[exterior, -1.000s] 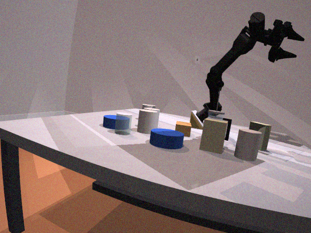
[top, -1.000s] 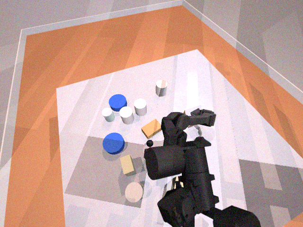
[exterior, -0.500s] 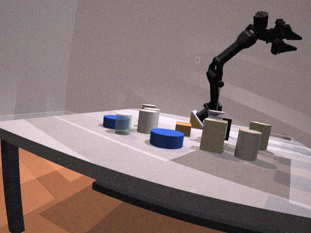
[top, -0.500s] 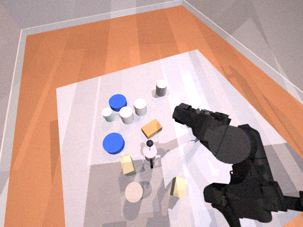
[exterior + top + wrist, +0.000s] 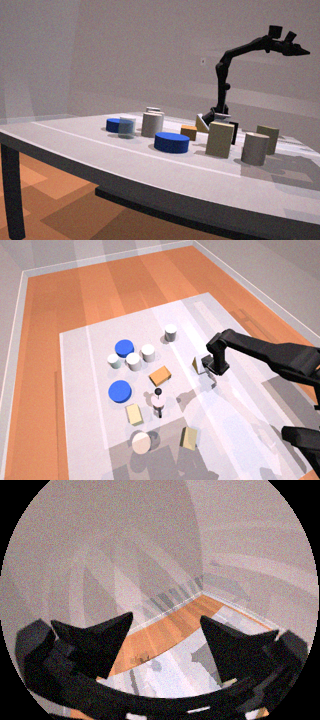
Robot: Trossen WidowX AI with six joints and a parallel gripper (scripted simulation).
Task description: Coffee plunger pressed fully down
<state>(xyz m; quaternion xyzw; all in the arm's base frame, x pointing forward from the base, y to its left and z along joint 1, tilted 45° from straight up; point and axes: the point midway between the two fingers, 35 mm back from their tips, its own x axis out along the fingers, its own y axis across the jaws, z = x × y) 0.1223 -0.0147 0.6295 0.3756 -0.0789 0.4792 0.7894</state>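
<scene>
Top view: plunger (image 5: 158, 391) upright, vertical.

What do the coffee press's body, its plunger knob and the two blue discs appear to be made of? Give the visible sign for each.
Coffee press body: probably glass, since it looks pale and see-through. Plunger knob: likely matte black plastic, a dark ball without shine. Blue discs: flat, even colour with no gloss, perhaps painted plastic; the look leaves it open.
</scene>
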